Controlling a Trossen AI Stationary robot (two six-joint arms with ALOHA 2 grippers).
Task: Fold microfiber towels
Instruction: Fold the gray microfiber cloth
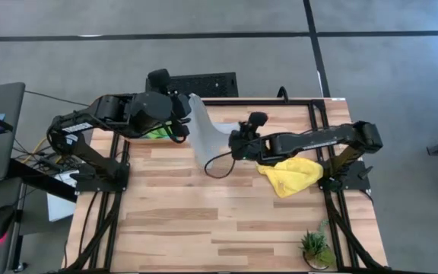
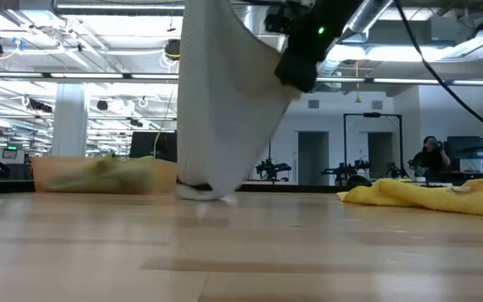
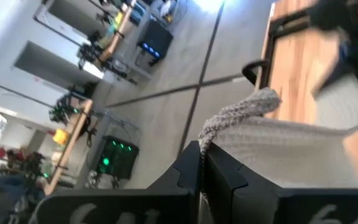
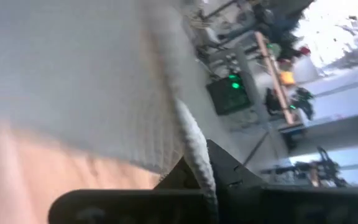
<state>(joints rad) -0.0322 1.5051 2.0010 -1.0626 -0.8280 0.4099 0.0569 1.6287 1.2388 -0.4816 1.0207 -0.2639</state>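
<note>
the light grey towel (image 1: 201,131) is held up over the far middle of the table (image 1: 226,228), stretched between both arms, its lower edge touching the wood. one corner is pinched by the closed left gripper (image 1: 182,106), another by the closed right gripper (image 1: 234,144). the yellow towel (image 1: 290,174) lies crumpled at the right, the lime green towel (image 1: 157,133) under the left arm.

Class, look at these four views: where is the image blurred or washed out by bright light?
Low view: the green towel is soft and out of focus. Right wrist view: the grey towel up close is blurred, with glare in one corner. Left wrist view: the far arm is smeared. High view: sharp.
</note>
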